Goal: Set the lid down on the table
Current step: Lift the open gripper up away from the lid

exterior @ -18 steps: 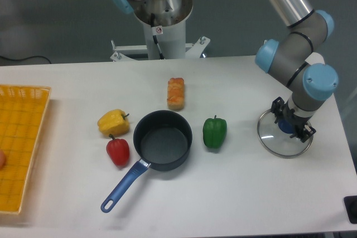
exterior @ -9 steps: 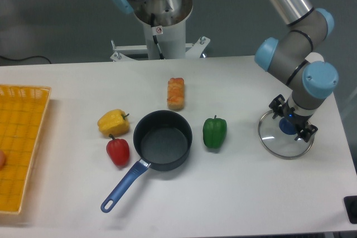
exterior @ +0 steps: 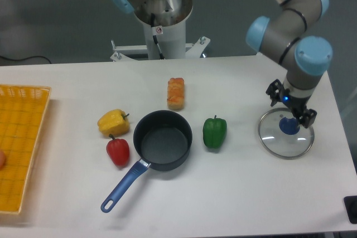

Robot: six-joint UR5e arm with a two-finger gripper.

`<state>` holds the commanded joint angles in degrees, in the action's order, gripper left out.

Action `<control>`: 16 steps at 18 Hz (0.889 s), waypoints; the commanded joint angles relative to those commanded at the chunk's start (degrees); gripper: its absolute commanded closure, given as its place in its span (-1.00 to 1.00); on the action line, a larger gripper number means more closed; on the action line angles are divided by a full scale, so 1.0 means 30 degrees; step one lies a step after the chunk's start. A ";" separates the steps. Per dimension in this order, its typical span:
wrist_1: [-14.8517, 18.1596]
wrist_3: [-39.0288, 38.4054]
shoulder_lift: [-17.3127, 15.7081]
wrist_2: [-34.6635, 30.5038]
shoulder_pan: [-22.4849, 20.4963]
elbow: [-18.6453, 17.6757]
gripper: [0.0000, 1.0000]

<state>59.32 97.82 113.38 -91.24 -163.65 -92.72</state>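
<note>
at the left edge of the frame sits the yellow basket (exterior: 19,143). in the middle stand the yellow pepper (exterior: 113,121), the red pepper (exterior: 117,150), the saucepan (exterior: 162,140), the bread (exterior: 175,93) and the green pepper (exterior: 215,131). at the right, the lid (exterior: 286,139) lies flat on the white counter (exterior: 234,188), well apart from the saucepan. the end effector (exterior: 291,107) has risen since a second ago; its fingers are now spread and clear above the blue knob, holding nothing. i judge the lid is released and the task looks essentially done.
</note>
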 joint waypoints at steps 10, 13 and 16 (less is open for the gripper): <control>0.2839 0.1402 -0.1524 -0.0173 0.0642 0.0174 -1.00; 0.3779 0.2109 -0.1495 -0.0232 0.1229 0.0760 -1.00; 0.3752 0.2197 -0.1233 -0.0232 0.1407 0.0820 -1.00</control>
<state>70.58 104.41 109.68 -91.93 -159.43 -90.26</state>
